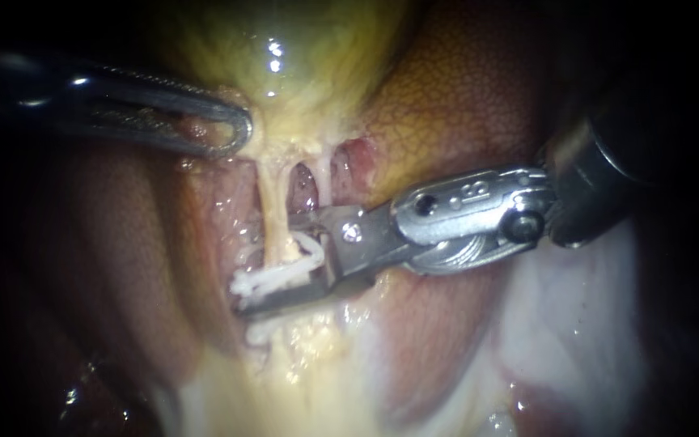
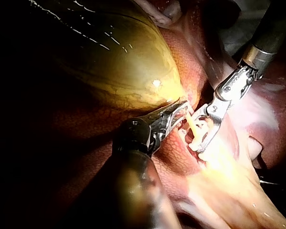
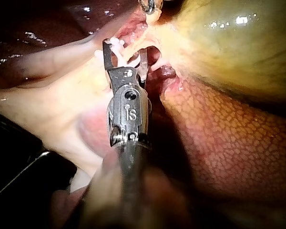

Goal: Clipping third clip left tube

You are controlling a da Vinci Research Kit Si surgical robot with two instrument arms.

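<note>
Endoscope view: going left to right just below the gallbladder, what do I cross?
left instrument → left tube → right tube → liver

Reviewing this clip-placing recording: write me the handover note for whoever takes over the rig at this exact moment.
The left instrument is shut on the gallbladder at its narrow lower end.
The right instrument is open, astride the left tube, low on it.
White clips show on that tube at the right instrument, one just beyond it; their exact count is unclear.
Done: the tube sits inside the open right instrument.
Left: close to set the clip, then probably open and back off without dragging the tube.
</note>
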